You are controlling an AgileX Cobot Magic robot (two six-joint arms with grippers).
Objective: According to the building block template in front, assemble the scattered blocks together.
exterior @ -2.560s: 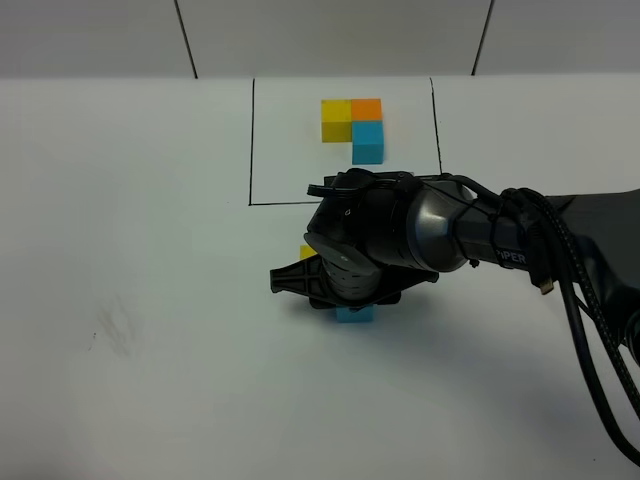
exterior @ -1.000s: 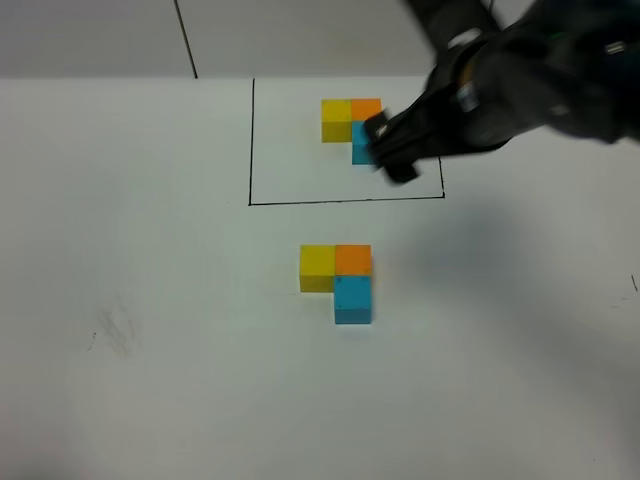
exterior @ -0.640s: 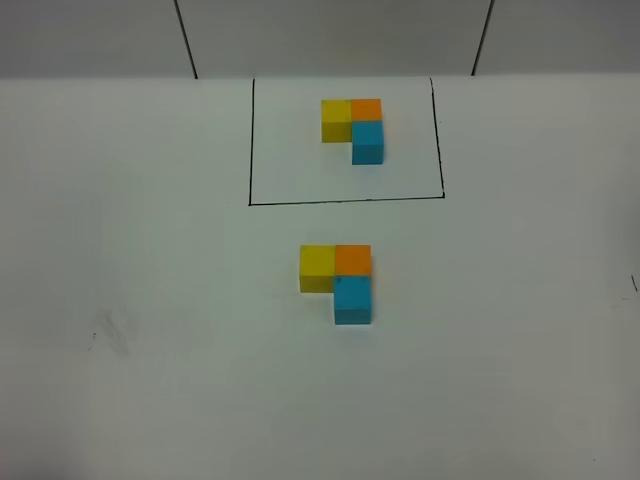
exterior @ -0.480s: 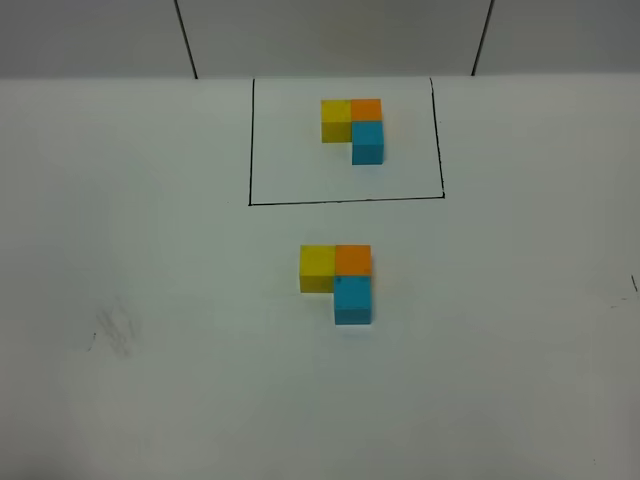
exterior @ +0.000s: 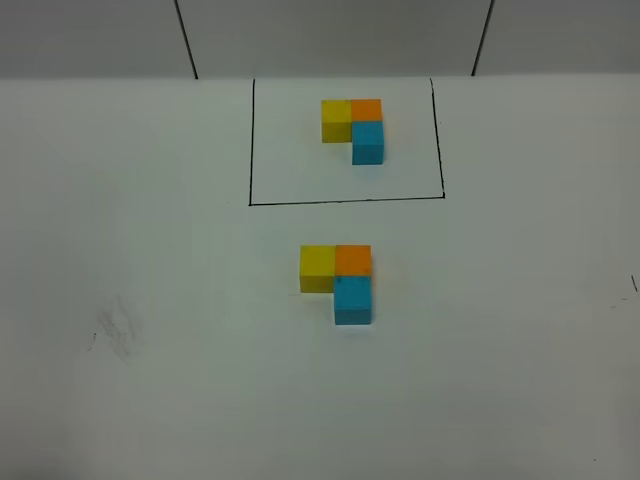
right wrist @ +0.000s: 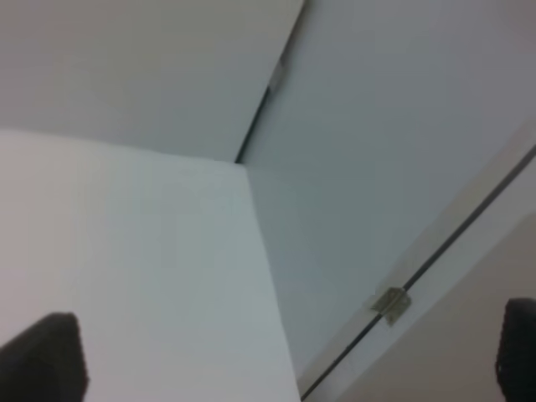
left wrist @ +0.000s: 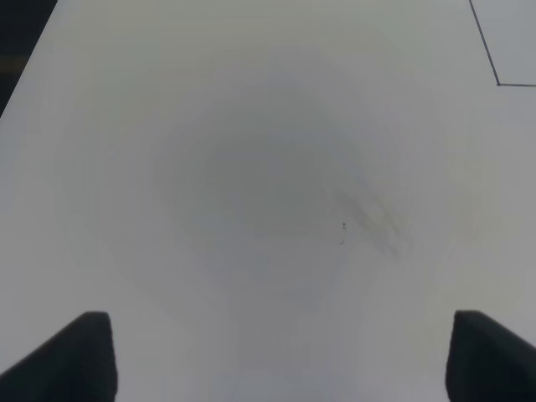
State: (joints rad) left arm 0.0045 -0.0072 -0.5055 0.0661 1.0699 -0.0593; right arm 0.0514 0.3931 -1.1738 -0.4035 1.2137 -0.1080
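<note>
In the exterior view the template (exterior: 353,130) lies in the upper middle of the frame, inside a thin black rectangle (exterior: 250,150) drawn on the white tabletop (exterior: 150,250). It has a yellow cube on the left, an orange cube touching it on the right, and a blue cube below the orange one.

The blocks (exterior: 337,283) lie in the middle of the frame, below the rectangle and apart from it. The yellow block (exterior: 317,267) and the orange block (exterior: 353,260) touch side by side, and the blue block (exterior: 353,299) touches the orange one from below. They make the same L shape as the template.

No arm is seen in the exterior view. The left hand (left wrist: 280,356) is spread wide over bare tabletop and holds nothing. The right hand (right wrist: 289,356) is also spread wide and empty, and its camera looks at a grey wall (right wrist: 402,126).
</note>
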